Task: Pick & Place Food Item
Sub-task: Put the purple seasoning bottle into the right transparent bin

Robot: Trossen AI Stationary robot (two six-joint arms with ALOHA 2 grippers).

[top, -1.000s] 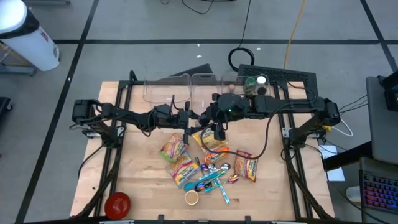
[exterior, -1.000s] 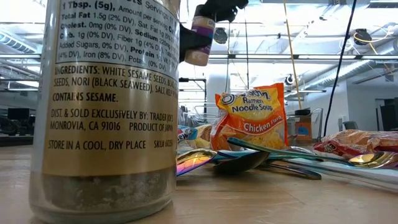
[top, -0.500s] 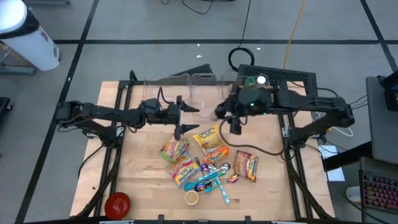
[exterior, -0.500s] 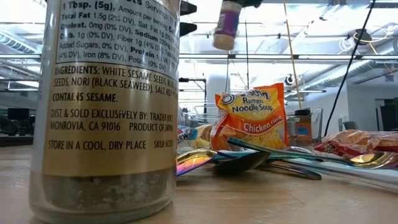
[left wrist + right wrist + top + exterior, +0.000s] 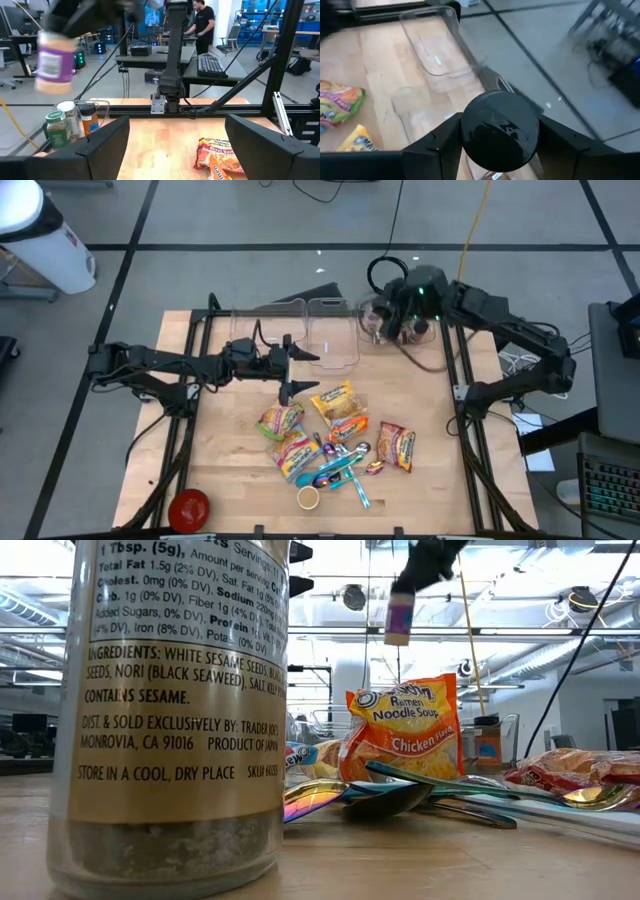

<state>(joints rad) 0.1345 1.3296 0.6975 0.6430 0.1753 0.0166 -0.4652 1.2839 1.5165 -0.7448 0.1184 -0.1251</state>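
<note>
A spice jar with a purple label and a black lid hangs high over the table's far right part, with my right gripper shut on it. The left wrist view shows the jar blurred, under the dark gripper. My left gripper stands level over the table's middle, behind the ramen packets. It is open, and nothing lies between its fingers. My right gripper pinches the jar's top end between its two fingers, which stand on either side of the black lid. It comes from above, slanting down. The jar hangs below the fingers, a little tilted and lifted clear of the table.
Three clear containers stand at the far edge, and small spice jars at the far right corner. Ramen packets, spoons and a small cup lie near the middle. A red bowl sits near left. A big seasoning jar fills the low view's left.
My left gripper has let go of the jar, opened, drawn back toward the table's left and risen, then kept still. My right gripper has carried the jar from over the table's middle toward the far right corner, rising and tipping downward.
</note>
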